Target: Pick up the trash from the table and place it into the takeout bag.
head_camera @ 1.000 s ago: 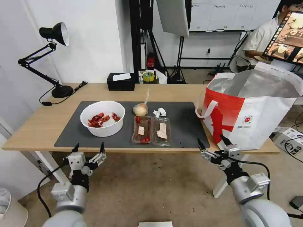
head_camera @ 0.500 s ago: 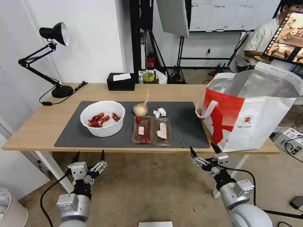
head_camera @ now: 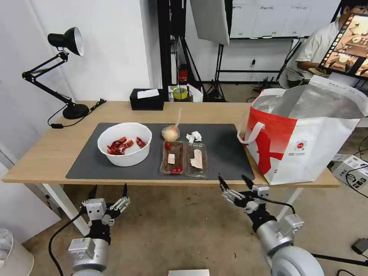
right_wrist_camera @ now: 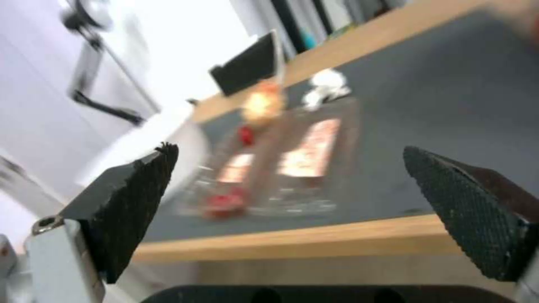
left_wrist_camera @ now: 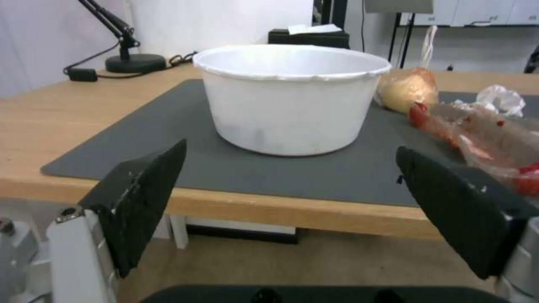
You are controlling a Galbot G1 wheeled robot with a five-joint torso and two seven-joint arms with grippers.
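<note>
One desk [head_camera: 50,153], light wood, with one dark grey mat [head_camera: 226,153] on it. One takeout bag [head_camera: 306,142] stands upright at the desk's right end, mouth open, foil lining showing (contents can't be seen). Four trash items, all on the mat: one white bowl [head_camera: 124,145] holding red crayfish shells at left; one clear clamshell box [head_camera: 184,159] lying open just right of it, food scraps in both halves; one knotted clear bag [head_camera: 171,132] behind the box; one crumpled tissue [head_camera: 194,136] beside that bag. Two claws, both below the desk's front edge, both spread and holding nothing: left claw [head_camera: 107,189] under the bowl, right claw [head_camera: 234,182] under the mat's right corner.
</note>
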